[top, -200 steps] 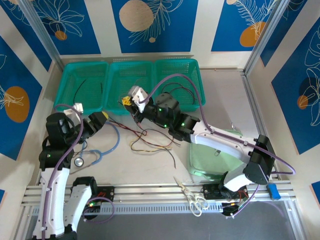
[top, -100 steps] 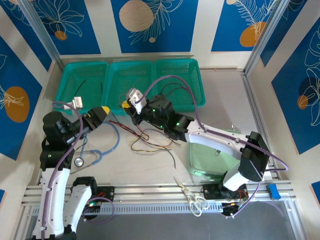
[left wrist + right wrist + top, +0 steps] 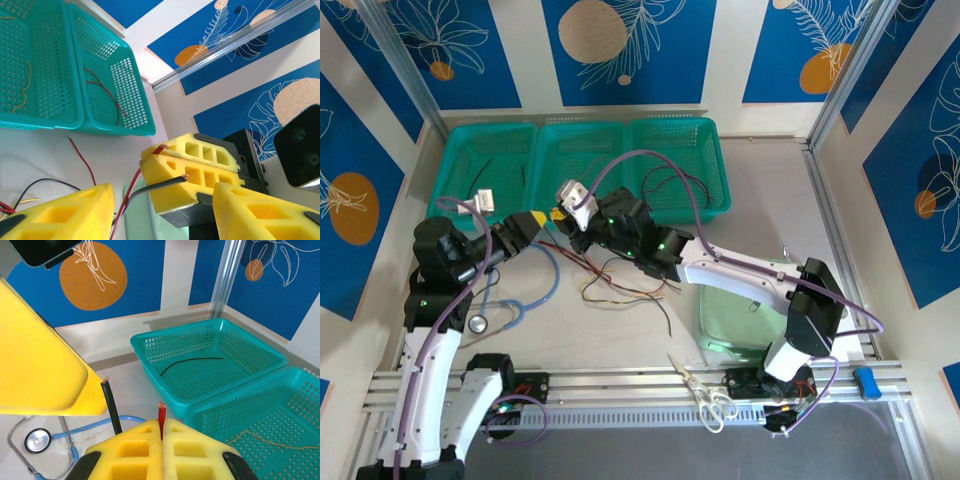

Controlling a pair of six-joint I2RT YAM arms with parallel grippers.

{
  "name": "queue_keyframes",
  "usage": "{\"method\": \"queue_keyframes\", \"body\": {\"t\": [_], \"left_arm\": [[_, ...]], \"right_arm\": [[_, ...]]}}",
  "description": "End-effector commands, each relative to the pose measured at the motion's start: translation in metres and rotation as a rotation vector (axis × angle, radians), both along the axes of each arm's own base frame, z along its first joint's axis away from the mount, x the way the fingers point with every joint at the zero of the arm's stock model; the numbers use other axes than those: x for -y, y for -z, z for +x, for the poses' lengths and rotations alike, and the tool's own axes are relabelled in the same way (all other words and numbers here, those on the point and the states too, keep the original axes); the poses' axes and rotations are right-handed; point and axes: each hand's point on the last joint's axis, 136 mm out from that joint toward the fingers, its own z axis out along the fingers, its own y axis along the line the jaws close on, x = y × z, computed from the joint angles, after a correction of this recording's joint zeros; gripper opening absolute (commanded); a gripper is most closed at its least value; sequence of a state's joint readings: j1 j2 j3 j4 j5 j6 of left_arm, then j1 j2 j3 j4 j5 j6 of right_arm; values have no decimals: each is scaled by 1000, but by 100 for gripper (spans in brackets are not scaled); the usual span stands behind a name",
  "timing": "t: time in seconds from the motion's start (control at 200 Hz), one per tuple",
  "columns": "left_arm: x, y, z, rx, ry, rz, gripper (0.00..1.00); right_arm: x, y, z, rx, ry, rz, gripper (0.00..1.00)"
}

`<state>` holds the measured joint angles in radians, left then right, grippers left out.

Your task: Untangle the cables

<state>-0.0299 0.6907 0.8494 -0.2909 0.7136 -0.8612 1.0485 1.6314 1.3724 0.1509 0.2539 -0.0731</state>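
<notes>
The cables lie in a loose red, black and tan tangle on the table in front of the baskets. My right gripper is shut on the end of a red cable. A black cable's bare end sticks up just beside it. My left gripper is open, its yellow fingers standing on either side of the black end and the right gripper's tip. The left finger looms close in the right wrist view.
Three teal baskets line the back; one holds a black wire, one a tan wire, one red and black wires. A blue stethoscope lies left of the tangle. Scissors and a green tray sit near the front.
My right gripper has carried the red cable leftwards to the left gripper. The left gripper has risen slightly and its jaws have narrowed a little.
</notes>
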Motion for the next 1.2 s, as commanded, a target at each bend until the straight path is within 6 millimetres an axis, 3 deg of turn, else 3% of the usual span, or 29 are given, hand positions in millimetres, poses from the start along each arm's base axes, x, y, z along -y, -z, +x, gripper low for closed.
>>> {"method": "queue_keyframes", "body": {"t": [0.0,0.175,0.425,0.62,0.695,0.935,1.115,1.196], "left_arm": [[3,-6,0,35,10,2,52],[4,-4,1,30,6,6,37],[0,8,9,-15,-37,11,26],[-2,11,10,-23,-52,23,0],[-3,11,9,-21,-58,34,0],[-5,-1,10,9,-66,60,0],[-8,-25,17,58,-83,97,0],[-19,-33,23,51,-154,141,0]], "right_arm": [[-9,-9,-5,15,-27,3,0],[-13,-12,-9,34,-40,-1,0],[-17,-10,-18,26,-88,-8,0],[-13,-14,-16,37,-77,-5,0],[-8,-18,-13,41,-63,6,0],[29,-55,4,39,28,136,0],[75,-101,16,94,126,264,0],[101,-127,18,134,164,332,0]]}}
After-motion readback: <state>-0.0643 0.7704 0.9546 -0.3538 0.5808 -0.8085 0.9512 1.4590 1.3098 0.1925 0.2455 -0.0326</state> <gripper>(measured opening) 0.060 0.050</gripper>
